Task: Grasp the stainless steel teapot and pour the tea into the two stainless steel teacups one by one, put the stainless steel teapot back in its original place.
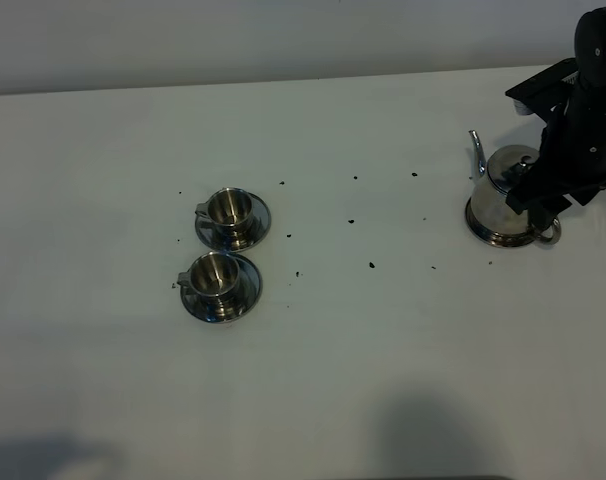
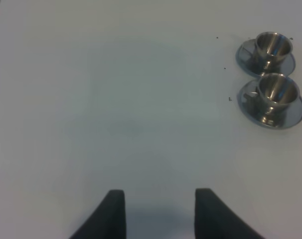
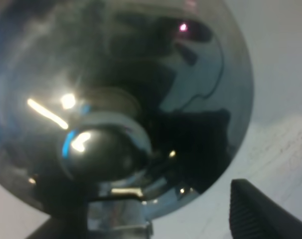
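Now, seen from above, the stainless steel teapot (image 1: 493, 205) sits at the counter's (image 1: 383, 380) right side. It is well apart from the two stainless steel teacups (image 1: 231, 212), which stand on saucers left of centre. The right claw (image 1: 539, 203) hangs released over the pot's handle side, gripping nothing. The left claw (image 2: 160, 214) is released and empty. Risk: closing off-centre on the slim loop handle could nudge the pot or leave it swinging, spilling tea.

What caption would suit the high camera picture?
Right gripper open at the steel teapot; two steel teacups on saucers wait across the white table.
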You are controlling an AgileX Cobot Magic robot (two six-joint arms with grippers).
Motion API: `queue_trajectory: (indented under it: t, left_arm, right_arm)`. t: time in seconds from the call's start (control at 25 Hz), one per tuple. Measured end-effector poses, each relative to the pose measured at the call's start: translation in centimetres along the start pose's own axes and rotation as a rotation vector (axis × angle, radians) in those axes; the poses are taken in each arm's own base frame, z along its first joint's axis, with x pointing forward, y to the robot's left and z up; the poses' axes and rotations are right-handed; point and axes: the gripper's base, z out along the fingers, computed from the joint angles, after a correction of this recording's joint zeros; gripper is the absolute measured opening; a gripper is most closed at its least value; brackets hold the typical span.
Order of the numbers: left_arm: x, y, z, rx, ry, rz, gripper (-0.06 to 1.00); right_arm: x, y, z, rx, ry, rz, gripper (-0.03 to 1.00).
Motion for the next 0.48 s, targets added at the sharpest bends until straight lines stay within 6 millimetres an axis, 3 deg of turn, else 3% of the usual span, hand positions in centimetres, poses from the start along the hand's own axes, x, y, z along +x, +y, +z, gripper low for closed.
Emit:
queue_trajectory:
  t: [0.48]
  left_arm:
    - [0.0,0.0,0.0,0.0,0.0,0.002,0.36]
  right_arm:
    - [0.2,0.1,1.5,-0.003,-0.002,0.002,0.54]
